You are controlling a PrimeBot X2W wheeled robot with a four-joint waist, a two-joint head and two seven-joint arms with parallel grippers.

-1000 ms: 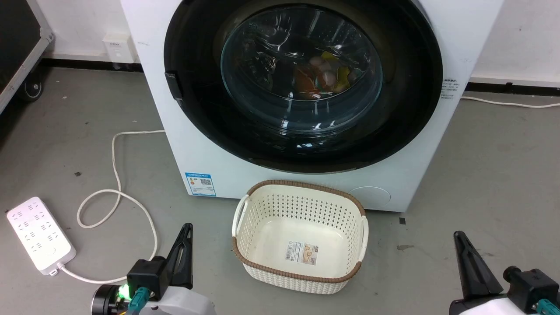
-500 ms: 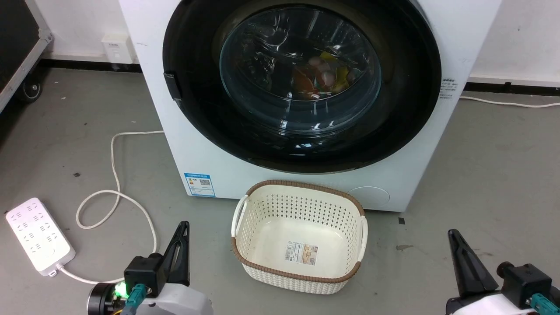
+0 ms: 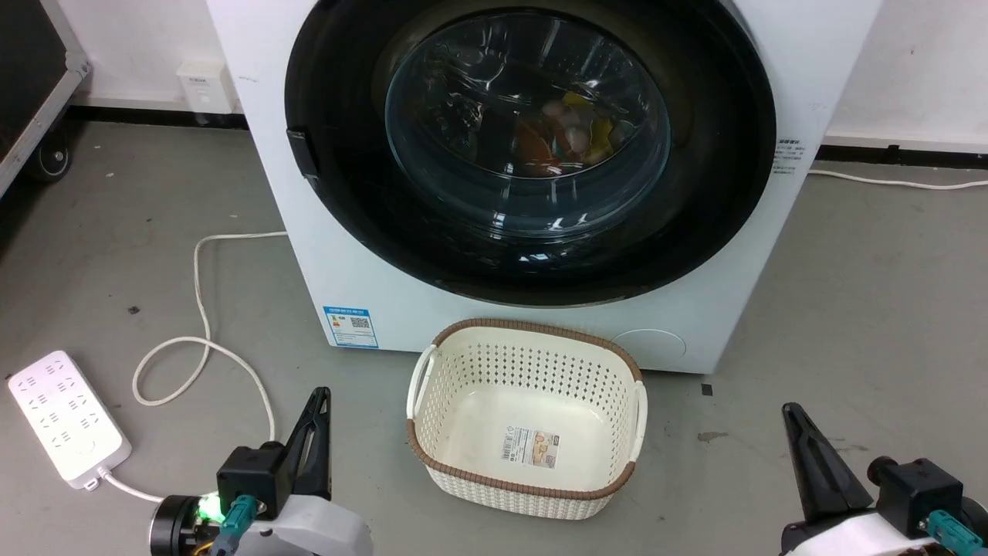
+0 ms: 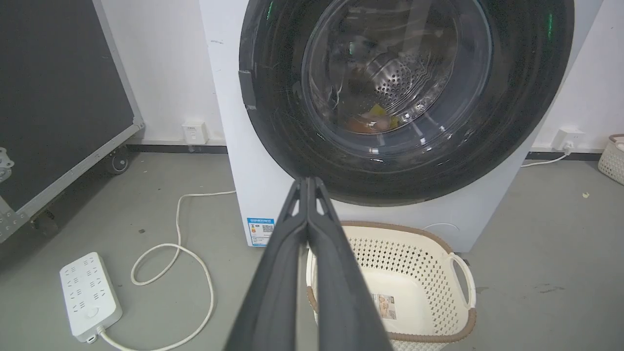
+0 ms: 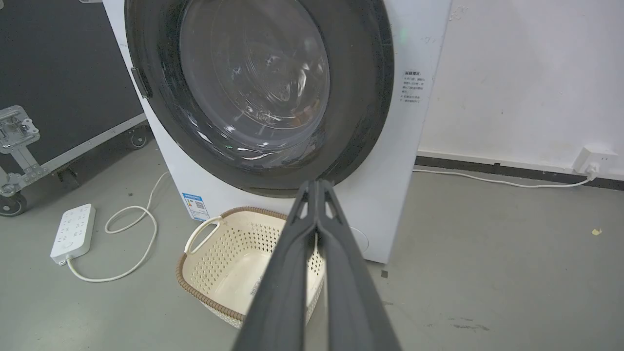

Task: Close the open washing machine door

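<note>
Head view, items listed from the nearest outward.

1. Left gripper (image 3: 319, 398): sat low on the left over the grey floor (image 3: 864, 309). Its fingers (image 4: 292, 253) were pressed together to the tips and gripped nothing.
2. Right gripper (image 3: 789, 411): sat low on the right, well apart from everything else. Its fingers (image 5: 287, 263) likewise met along their length and were empty.
3. Power strip (image 3: 65, 417): white, lay flat on the floor at the far left. Its cord (image 3: 202, 309) looped towards the machine.
4. Basket (image 3: 532, 324): cream, perforated, brown-rimmed. It stood upright between the two grippers, just in front of the machine, with only a label on its bottom.
5. Washing machine (image 3: 401, 301): white, stood directly behind the basket. A blue sticker (image 3: 352, 326) sat low on its front.
6. Washing machine door (image 3: 529, 147): black-rimmed, lay flat against the machine's front with no gap showing at its edge. Coloured laundry (image 3: 567, 135) showed through the glass.
7. Wall socket (image 3: 199, 83): was on the white wall behind, to the left.
8. Black wheeled case (image 3: 31, 77): stood at the far left.
</note>
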